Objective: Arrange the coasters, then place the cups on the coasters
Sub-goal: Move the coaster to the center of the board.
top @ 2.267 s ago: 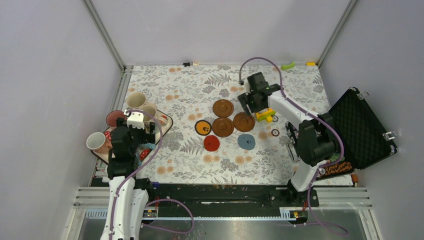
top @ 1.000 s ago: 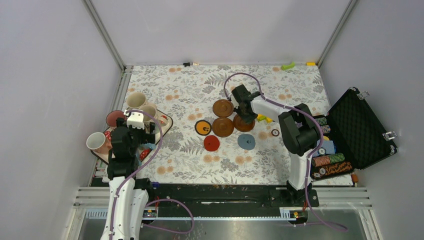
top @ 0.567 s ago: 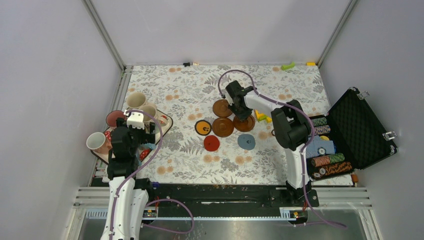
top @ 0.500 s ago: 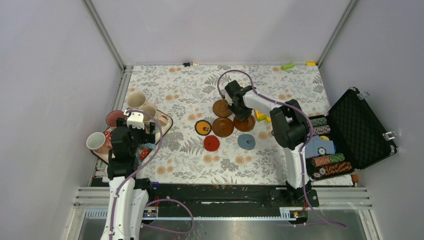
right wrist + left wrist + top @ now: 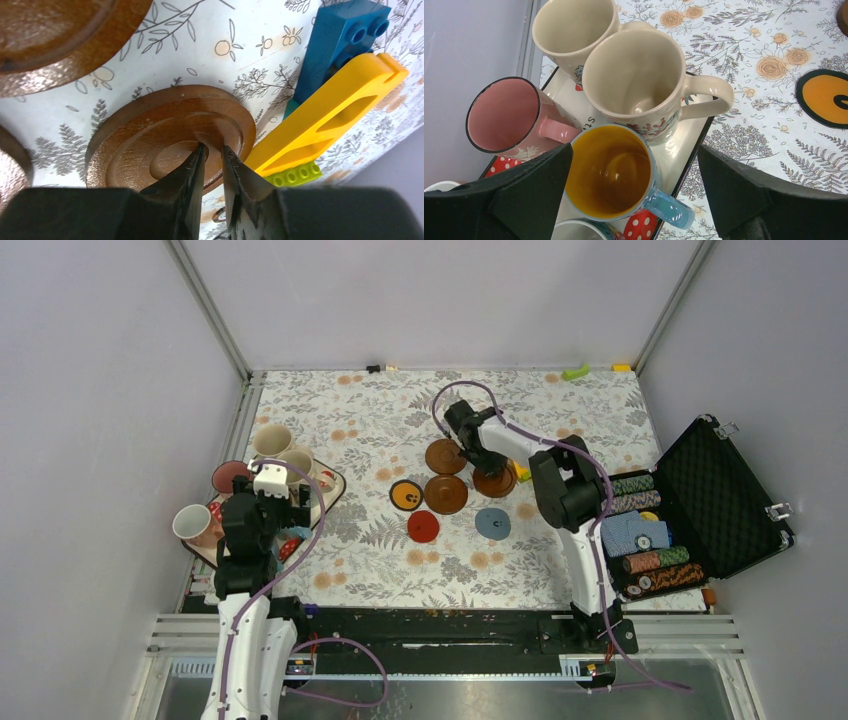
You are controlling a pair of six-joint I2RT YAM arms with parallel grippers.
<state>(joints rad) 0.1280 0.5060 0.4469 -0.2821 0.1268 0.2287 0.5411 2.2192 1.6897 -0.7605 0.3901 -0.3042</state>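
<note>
By my reading the task is sitting in its first stage. The six coasters are all lying on the flower-printed tablecloth (image 5: 350,420), bunched together rather than spaced out, and no cup is standing on any of them.

The right gripper (image 5: 211,150) is pressing down on one dark brown round ridged coaster (image 5: 150,145), its narrowed jaws nipping the raised ring at the centre. To its left two more dark brown discs (image 5: 446,456) are lying close by. Nearer the arm bases, the orange black-rimmed coaster (image 5: 406,496), the red coaster (image 5: 423,526) and the grey-blue coaster (image 5: 492,523) are waiting.

The left gripper (image 5: 634,190) is hanging spread wide, grasping nothing. Right beneath it the blue mug with yellow interior (image 5: 606,170) is sitting, with the pink mug (image 5: 504,117) and two cream ceramic mugs (image 5: 634,80) just beyond, all crowded on the cream strawberry tray (image 5: 674,155). So every cup placement is left to do.

Just right of the right fingers, a yellow plastic piece (image 5: 325,115) and a blue toy brick (image 5: 345,45) are crowding the held coaster's edge and may be blocking a slide that way. Further right, an open black case of poker chips (image 5: 730,495) is standing.
</note>
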